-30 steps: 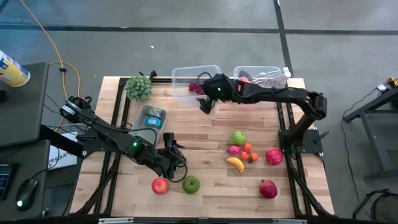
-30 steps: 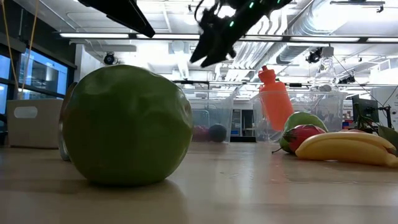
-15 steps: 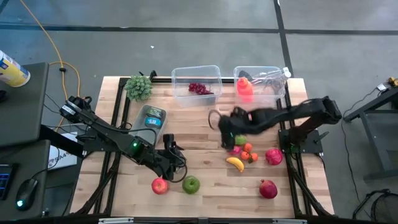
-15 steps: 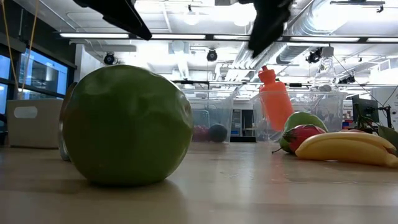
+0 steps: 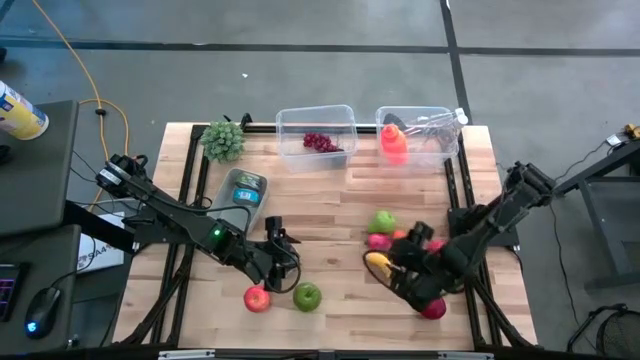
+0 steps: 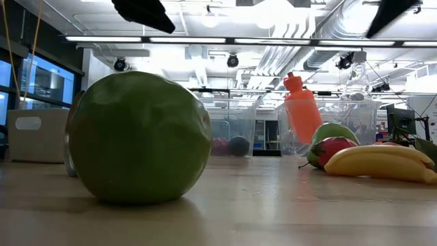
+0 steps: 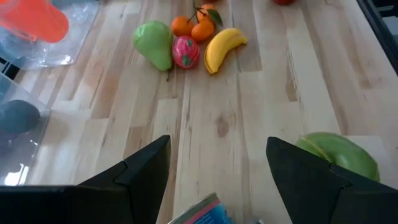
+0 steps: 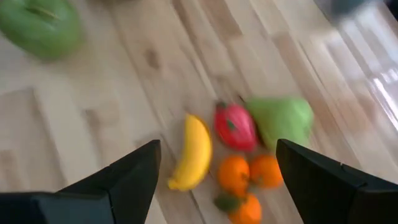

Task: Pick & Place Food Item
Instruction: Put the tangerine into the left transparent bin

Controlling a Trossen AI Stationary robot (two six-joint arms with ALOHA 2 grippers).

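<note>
Right pincer [image 5: 400,283], fingers spread and empty, hovers just beside the curved yellow banana [image 5: 377,263] on the wooden table [image 5: 330,210]. Left pincer [image 5: 277,240], apparently also open, waits near the round green apple [image 5: 307,295].

A grey concrete floor [image 5: 300,70] surrounds the wooden table [image 5: 330,200]. Beyond it, strip lights [image 6: 225,39] and ducts [image 6: 328,27] line a white ceiling, with windows [image 6: 41,78] alongside.

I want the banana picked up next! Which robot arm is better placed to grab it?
The right one. Its open hand hovers right beside the banana, while the left hand sits by the green apple.
</note>
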